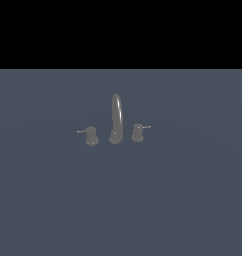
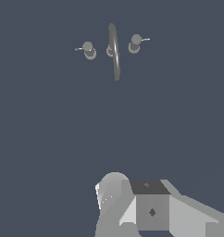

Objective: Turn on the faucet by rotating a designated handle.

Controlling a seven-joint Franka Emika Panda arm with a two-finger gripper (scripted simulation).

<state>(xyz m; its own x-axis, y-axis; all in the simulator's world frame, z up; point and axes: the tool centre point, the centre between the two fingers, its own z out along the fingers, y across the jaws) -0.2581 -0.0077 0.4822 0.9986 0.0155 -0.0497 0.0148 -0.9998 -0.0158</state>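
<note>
The faucet (image 1: pixel 116 117) is a small dull-grey set on the blue-grey floor, with a tall arched spout in the middle. The handle (image 1: pixel 138 132) is the short valve at the exterior view's right of the spout, its thin pale lever pointing right. The wrist view looks down on the faucet (image 2: pixel 114 51) from well above and some way off, with the handle (image 2: pixel 134 44) beside the spout. No gripper fingers show in either view.
The twin valve (image 1: pixel 91 135) with a left-pointing lever stands at the exterior view's left of the spout, and it also shows in the wrist view (image 2: pixel 89 50). A grey and white part of the arm's body (image 2: pixel 146 208) fills one edge of the wrist view.
</note>
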